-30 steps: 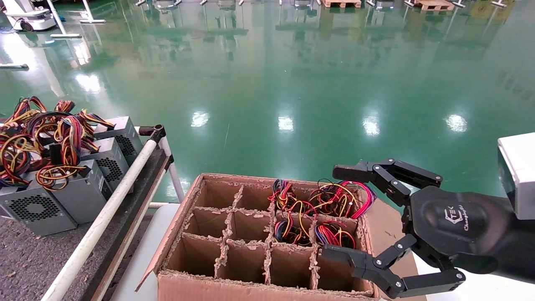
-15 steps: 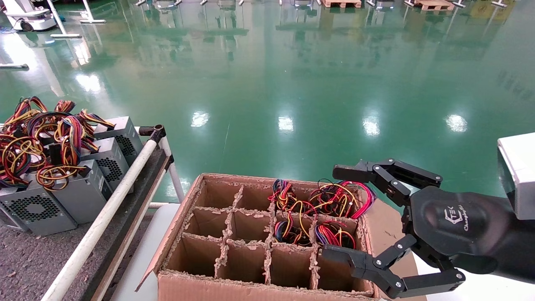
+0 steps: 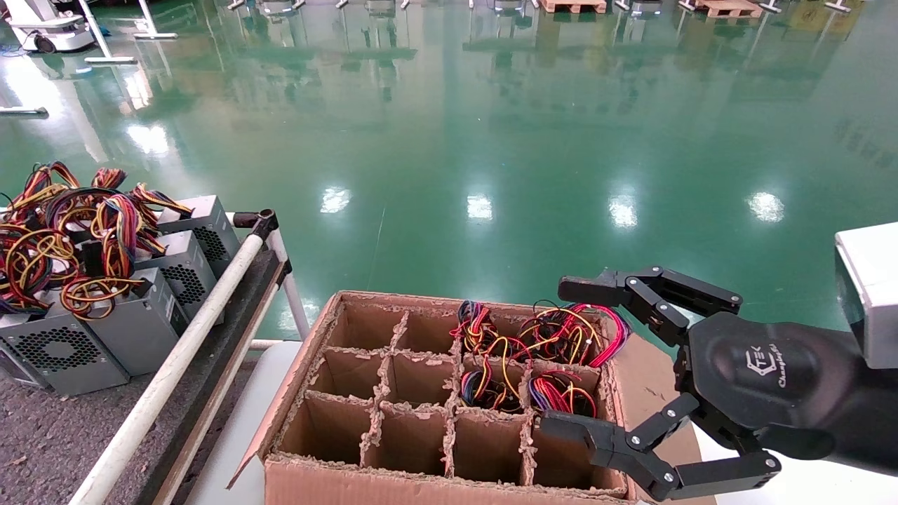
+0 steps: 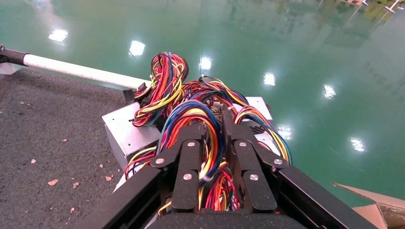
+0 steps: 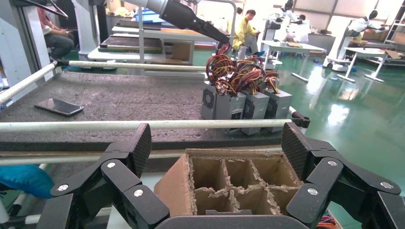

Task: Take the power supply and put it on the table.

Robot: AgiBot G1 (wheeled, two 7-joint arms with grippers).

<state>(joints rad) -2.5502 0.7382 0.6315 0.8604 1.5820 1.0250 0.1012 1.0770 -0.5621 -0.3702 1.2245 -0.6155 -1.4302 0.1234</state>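
Several grey metal power supplies [image 3: 52,351] with coloured wire bundles, 9 o'clock, on dark speckled table [image 3: 42,435]; left gripper [image 4: 216,143] clamped on wires [image 4: 200,114]. Brown cardboard divider carton [image 3: 435,414], 6 o'clock. Right gripper [image 3: 561,358], 4 o'clock, fingers apart.

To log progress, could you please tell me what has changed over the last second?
The nearest grey metal power supply, on the dark felt table, shifted very slightly with its coloured wire bundle, which the left gripper clamps. The open right gripper above the brown cardboard divider carton stayed put.
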